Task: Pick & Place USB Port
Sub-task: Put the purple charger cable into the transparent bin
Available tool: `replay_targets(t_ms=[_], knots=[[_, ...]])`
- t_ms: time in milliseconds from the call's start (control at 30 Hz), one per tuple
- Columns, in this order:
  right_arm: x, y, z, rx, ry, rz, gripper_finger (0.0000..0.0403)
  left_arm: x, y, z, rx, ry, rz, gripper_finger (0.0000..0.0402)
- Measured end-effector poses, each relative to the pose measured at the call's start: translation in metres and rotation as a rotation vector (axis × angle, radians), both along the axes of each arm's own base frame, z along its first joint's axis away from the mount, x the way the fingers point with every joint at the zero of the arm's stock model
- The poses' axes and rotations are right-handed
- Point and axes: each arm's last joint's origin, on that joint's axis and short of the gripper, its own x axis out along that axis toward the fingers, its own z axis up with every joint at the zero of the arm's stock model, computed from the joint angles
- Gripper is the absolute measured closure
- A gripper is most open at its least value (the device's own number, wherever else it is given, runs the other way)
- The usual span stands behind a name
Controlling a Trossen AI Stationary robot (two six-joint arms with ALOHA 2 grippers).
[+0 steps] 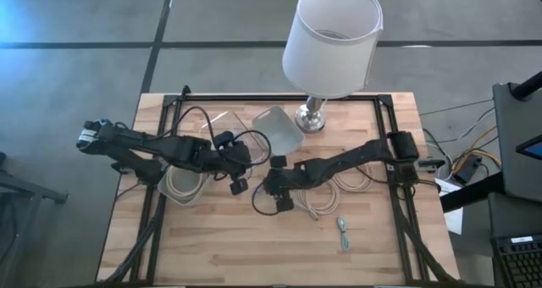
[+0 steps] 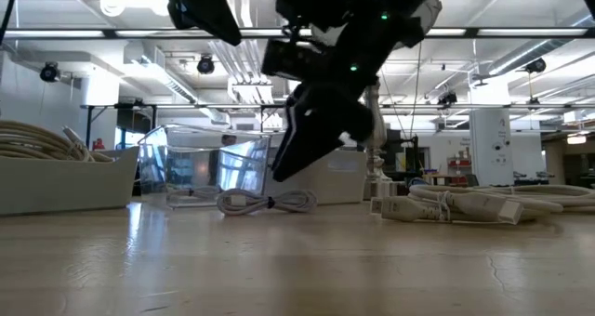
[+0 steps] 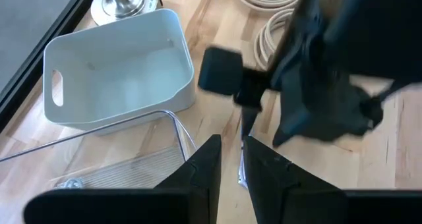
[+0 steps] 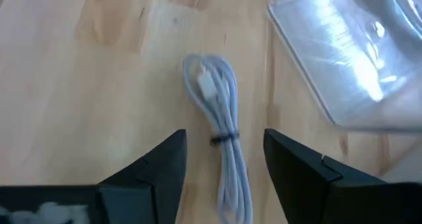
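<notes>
**Two arms crowd the middle of the table over a bundled cable**

Nearest the front edge of the wooden table [image 1: 212, 254], a small grey cable [image 1: 343, 234] lies alone, well apart from everything else. Farther in, a coiled cream cable [image 1: 318, 205] lies on the boards just beside the right arm.

At mid-table the right gripper [image 4: 224, 161] hangs over a tied white USB cable [image 4: 221, 128] that lies flat on the wood, between its fingers, which stand apart without touching it. The left gripper [image 3: 227, 165] sits close by, its fingers drawn nearly together with only a thin gap and nothing clearly held. The right arm's dark wrist stands directly ahead of it, blocking much of what lies beyond.

To the left, a cream bin [image 1: 182, 186] holds coiled cream cables, partly covered by the left arm. A clear plastic tub [image 3: 125, 161] sits just past the bundled cable; whether anything lies in it is hard to tell. Behind it a white bin [image 3: 112, 69] looks empty. On the right, more cream cable coils [image 1: 360, 180] lie under the right arm. Farthest back stands a lamp [image 1: 330, 42].
</notes>
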Motion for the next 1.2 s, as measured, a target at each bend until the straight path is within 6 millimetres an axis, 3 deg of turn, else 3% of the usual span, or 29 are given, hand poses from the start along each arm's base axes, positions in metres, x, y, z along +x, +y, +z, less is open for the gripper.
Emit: replay_targets(t_ms=[267,533,667,1000,1200], knots=[[0.028,0.001,-0.017,-0.003,0.140,-0.037,0.0197,0.000,0.000,0.000,0.000,-0.002,0.000,0.0335],[0.040,-0.003,-0.026,-0.023,0.274,-0.036,0.0202,0.000,0.000,0.000,0.001,0.000,-0.001,0.0335],[0.038,0.002,-0.025,-0.036,0.289,0.003,0.0233,0.000,0.000,-0.002,0.001,0.002,-0.002,0.0335],[0.029,0.004,-0.014,-0.038,0.332,0.041,0.0363,0.002,-0.001,-0.009,-0.002,0.001,-0.005,0.0335],[0.020,0.003,-0.010,-0.030,0.408,0.005,0.0366,0.002,-0.002,-0.011,-0.031,-0.008,-0.002,0.0335]])
